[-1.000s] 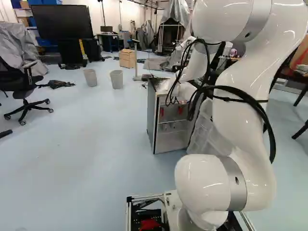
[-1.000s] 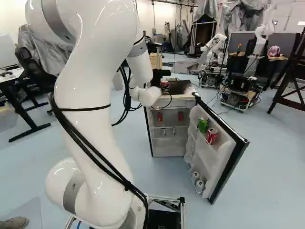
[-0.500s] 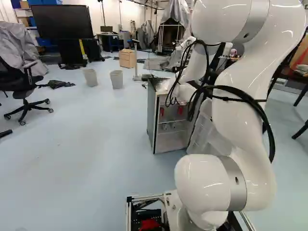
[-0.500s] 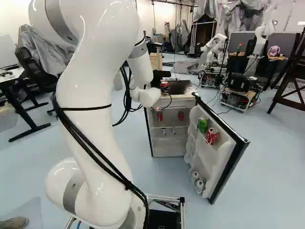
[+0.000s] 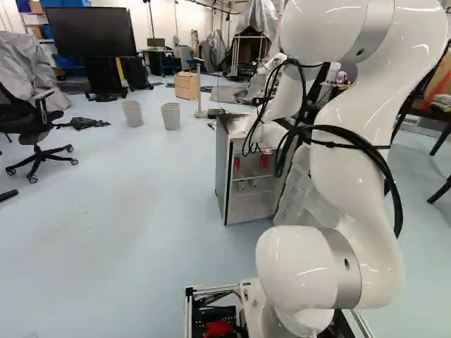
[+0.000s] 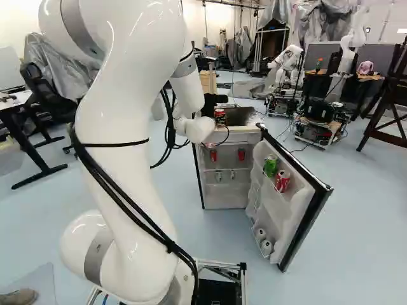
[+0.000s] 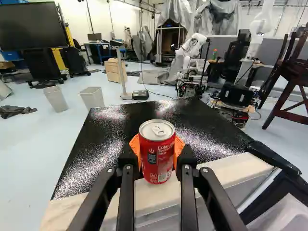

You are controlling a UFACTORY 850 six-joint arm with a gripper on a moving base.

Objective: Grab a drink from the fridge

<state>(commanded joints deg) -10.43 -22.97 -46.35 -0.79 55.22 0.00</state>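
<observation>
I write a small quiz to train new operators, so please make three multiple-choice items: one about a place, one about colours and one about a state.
1. Where is the red can, seen from the gripper's fingers?
A) on the floor beside them
B) between them
C) behind them, in a bin

2. Which colours have the two cans high in the fridge door?
A) one green, one red
B) both green
C) both blue

3. How does the fridge door stand?
A) fully shut
B) taken off
C) open

Key:
1 B: the wrist view shows orange pads on both sides of it.
2 A: the right base view shows green beside red.
3 C: in the right base view it is swung out, its inside visible.
</observation>
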